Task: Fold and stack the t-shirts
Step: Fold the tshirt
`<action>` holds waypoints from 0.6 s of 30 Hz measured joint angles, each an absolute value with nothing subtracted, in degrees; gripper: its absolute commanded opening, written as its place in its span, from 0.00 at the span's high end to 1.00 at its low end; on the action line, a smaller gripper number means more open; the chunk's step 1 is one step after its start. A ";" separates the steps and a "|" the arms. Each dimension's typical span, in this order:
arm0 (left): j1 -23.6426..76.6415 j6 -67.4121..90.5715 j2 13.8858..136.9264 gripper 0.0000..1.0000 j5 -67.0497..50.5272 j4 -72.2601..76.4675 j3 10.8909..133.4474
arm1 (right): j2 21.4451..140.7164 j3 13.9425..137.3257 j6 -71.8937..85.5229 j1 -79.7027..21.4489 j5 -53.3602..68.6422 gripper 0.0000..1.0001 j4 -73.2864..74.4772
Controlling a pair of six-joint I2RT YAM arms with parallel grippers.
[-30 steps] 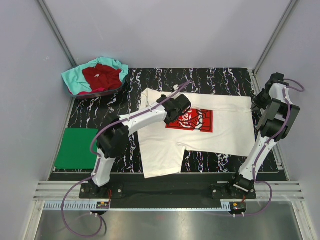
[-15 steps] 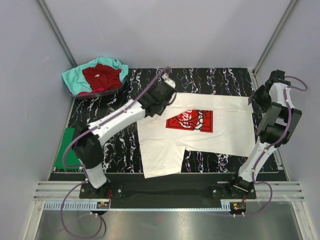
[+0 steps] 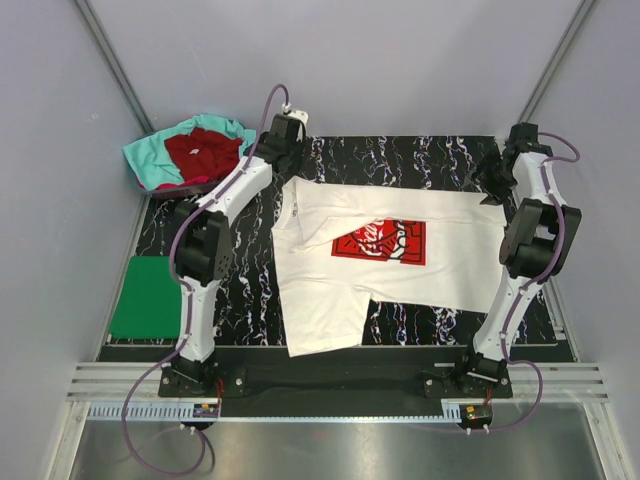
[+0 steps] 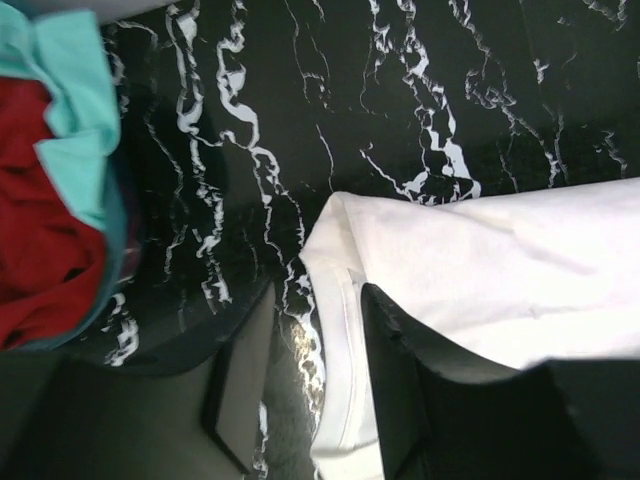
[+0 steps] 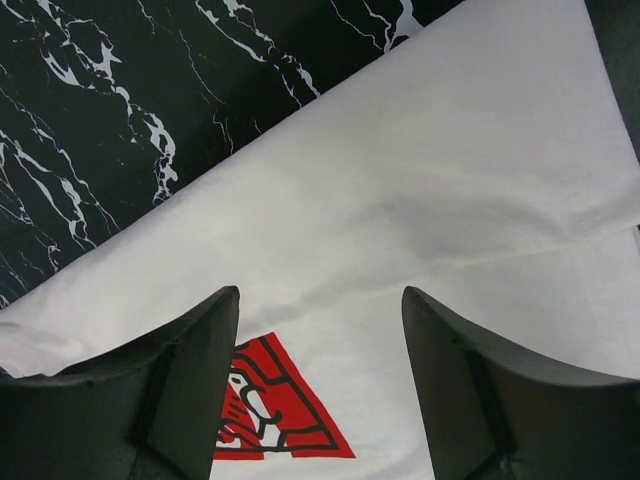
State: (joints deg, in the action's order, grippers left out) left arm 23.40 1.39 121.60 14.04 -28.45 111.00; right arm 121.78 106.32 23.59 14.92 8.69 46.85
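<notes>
T-shirts share a black mat (image 3: 420, 155) with white marble veins, boxed in by plain grey walls (image 3: 330, 60). Mid-mat, the white t-shirt (image 3: 400, 270) lies with its far side folded over part of its red print (image 3: 380, 240) and one sleeve poking toward the near edge. The green t-shirt (image 3: 150, 297) sits folded at the mat's left edge. The dark red t-shirt (image 3: 203, 153) and teal t-shirt (image 3: 150, 160) are heaped in the far left corner. The left gripper (image 4: 318, 300) has its jaws apart, hovering above the white one's far-left corner. The right gripper (image 5: 318, 300) is spread wide too, over its far-right corner.
</notes>
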 measured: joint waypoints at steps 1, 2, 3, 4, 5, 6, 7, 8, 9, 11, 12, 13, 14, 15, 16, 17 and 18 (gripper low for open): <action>22.94 1.63 123.20 0.57 13.15 -27.64 111.00 | 122.43 106.83 23.62 15.05 8.99 0.29 46.87; 22.52 1.78 124.53 0.57 12.27 -26.74 111.00 | 123.09 107.44 23.64 15.18 9.32 0.30 47.05; 22.17 1.87 125.64 0.57 11.57 -25.85 110.98 | 123.74 107.94 23.66 15.35 9.63 0.31 47.16; 21.93 1.98 126.67 0.57 10.92 -24.86 111.00 | 124.36 108.38 23.68 15.44 9.78 0.32 47.35; 21.82 2.07 127.33 0.56 10.68 -24.03 111.00 | 124.73 108.57 23.66 15.49 9.93 0.33 47.48; 21.78 2.33 128.20 0.54 10.66 -22.76 111.00 | 125.10 108.64 23.64 15.49 10.11 0.32 47.57; 21.78 2.61 128.77 0.54 10.66 -21.87 111.04 | 125.27 108.64 23.64 15.49 10.17 0.33 47.79; 21.80 2.85 129.62 0.55 10.66 -20.91 111.37 | 125.38 108.64 23.62 15.49 10.20 0.33 47.99; 21.80 3.01 130.50 0.54 10.68 -20.08 111.85 | 125.45 108.64 23.57 15.49 10.20 0.33 48.10; 21.78 3.53 132.62 0.55 10.83 -19.07 113.47 | 125.45 108.64 23.33 15.49 10.20 0.33 48.18; 21.80 4.08 133.67 0.55 10.98 -18.52 114.30 | 125.45 108.66 23.11 15.49 10.20 0.33 48.14; 21.80 4.71 134.58 0.55 11.05 -18.20 115.09 | 125.45 108.66 22.85 15.49 10.17 0.33 48.18; 21.76 5.56 135.50 0.55 11.14 -17.85 115.70 | 125.45 108.66 22.65 15.49 10.15 0.33 48.21; 21.65 6.46 136.22 0.55 11.16 -17.78 116.16 | 125.45 108.66 22.44 15.49 10.13 0.33 48.21; 21.54 7.25 136.79 0.55 11.18 -17.72 116.44 | 125.45 108.66 22.20 15.49 10.11 0.33 48.18; 21.39 8.16 137.36 0.55 11.20 -17.54 116.81 | 125.45 108.66 22.00 15.49 10.09 0.33 48.16; 21.21 9.13 137.88 0.55 11.20 -17.41 117.21 | 125.45 108.66 21.74 15.49 10.09 0.33 48.21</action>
